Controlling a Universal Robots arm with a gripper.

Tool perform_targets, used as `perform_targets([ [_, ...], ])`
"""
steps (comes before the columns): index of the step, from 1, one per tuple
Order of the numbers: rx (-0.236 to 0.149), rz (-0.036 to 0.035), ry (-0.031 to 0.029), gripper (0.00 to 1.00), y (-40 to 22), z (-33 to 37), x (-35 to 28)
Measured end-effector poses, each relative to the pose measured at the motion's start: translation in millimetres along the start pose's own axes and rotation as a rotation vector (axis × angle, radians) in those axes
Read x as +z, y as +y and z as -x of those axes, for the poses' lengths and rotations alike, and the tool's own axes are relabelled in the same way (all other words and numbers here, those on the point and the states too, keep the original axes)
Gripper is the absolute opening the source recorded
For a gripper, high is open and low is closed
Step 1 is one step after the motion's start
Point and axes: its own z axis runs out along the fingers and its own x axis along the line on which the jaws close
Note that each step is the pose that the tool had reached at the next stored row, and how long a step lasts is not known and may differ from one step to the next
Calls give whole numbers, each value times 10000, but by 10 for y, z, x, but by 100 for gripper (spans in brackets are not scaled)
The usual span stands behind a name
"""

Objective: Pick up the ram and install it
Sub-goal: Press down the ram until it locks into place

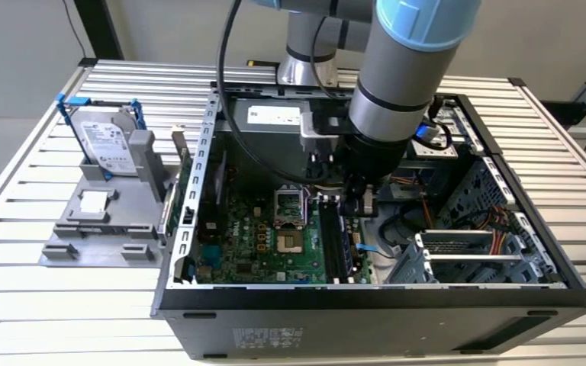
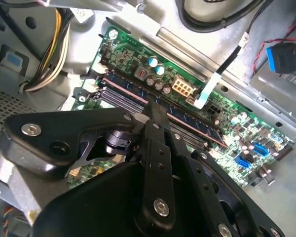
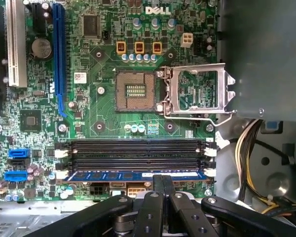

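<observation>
The ram (image 3: 113, 175), a narrow blue stick with dark chips, sits in the black motherboard slot closest to the gripper, between white end latches (image 3: 210, 172). My gripper (image 3: 164, 178) is shut, its two black fingertips pressed together over the stick's top edge near its middle. In the second wrist view the closed tips of the gripper (image 2: 153, 103) meet the ram (image 2: 192, 121); whether they press on it or hover just above I cannot tell. In the exterior view the gripper (image 1: 359, 200) reaches down into the open computer case (image 1: 375, 301) over the green motherboard (image 1: 262, 252).
Three empty black slots (image 3: 138, 148) lie beside the ram. The open CPU socket (image 3: 135, 91) and its metal bracket (image 3: 197, 91) are farther off. Yellow cables (image 3: 246, 143) and a drive cage (image 1: 476, 255) flank the slots. A silver hard drive (image 1: 104, 141) stands outside the case.
</observation>
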Motion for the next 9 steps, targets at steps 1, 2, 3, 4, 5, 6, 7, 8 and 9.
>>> perform_targets([
  [1,-4,7,0,0,-16,-10,-1],
  [2,-2,12,-2,0,-33,-23,-2],
  [3,-1,14,-3,0,-45,-39,-2],
  [4,-1,14,-5,0,-55,-59,-3],
  [5,0,15,-6,0,-62,-81,-4],
  [6,0,16,-6,0,-67,-106,-5],
  [7,0,15,-6,0,-68,-132,-5],
  [8,0,15,-5,0,-69,-152,-5],
  [9,0,15,-4,0,-67,-163,-2],
])
